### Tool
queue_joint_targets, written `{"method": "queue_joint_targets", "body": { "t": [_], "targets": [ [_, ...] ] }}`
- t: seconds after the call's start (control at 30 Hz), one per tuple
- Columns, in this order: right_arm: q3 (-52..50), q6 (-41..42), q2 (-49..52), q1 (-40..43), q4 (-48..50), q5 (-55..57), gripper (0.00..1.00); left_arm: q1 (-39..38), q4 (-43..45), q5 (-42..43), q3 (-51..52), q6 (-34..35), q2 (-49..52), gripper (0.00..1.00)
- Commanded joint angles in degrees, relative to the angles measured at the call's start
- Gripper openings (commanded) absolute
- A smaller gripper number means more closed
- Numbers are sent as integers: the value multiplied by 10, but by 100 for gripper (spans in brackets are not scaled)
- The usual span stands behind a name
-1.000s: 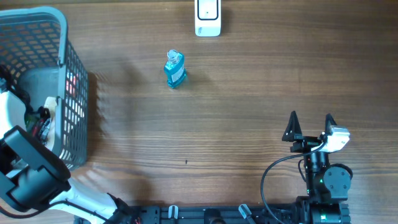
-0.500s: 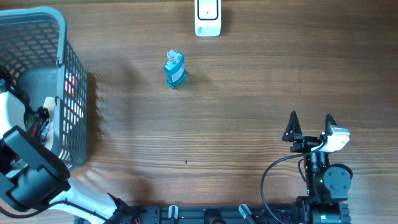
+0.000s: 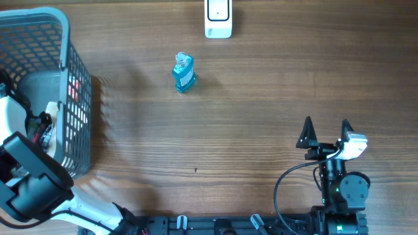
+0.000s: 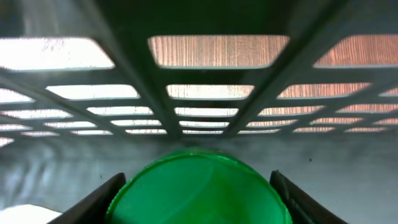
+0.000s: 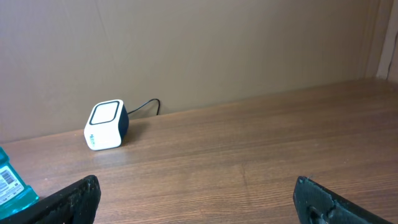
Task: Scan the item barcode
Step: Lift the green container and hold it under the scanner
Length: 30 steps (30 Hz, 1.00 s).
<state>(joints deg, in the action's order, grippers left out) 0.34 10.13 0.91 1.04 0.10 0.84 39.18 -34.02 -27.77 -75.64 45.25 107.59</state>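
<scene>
No writing could be read anywhere. The blue bottle point(image 3: 184, 73) carried a white label with a barcode point(image 5: 7, 179) at the edge of the right wrist view, its print too small to make out. The white barcode scanner point(image 3: 218, 18) bore a small mark on its front that was just as illegible. Something red showed through the mesh of the grey basket point(image 3: 65, 39), too blurred to name.

By count there was one basket, one scanner, one blue bottle, one green round lid point(image 4: 199, 199) and two claws. The bottle lay on the bare wooden desk point(image 3: 261, 85) near the far edge, just left of the scanner, which sat at the middle of that edge with its cable point(image 5: 146, 106) running behind it. The basket stood at the far left corner.

The left claw point(image 4: 196, 183) was down inside the basket, its fingers point(image 4: 93, 202) close on either side of the green lid. I could not tell whether they were pinching it. The right claw point(image 3: 326, 122) hovered toward the near right corner, spread wide and holding nothing, well apart from the bottle.
</scene>
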Motion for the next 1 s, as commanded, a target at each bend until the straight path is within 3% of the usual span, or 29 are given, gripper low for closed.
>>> {"method": "queue_joint_targets", "body": {
  "t": [0.0,0.43,0.97],
  "targets": [
    [0,-10,-5,-2,2,-9,100,8,2,3,7,0,10,54],
    [0,-10,-5,-2,2,-9,100,4,-31,59,6,0,-42,51],
    [0,-10,-5,-2,2,-9,100,-116,-57,95,6,0,-396,56]
  ]
}}
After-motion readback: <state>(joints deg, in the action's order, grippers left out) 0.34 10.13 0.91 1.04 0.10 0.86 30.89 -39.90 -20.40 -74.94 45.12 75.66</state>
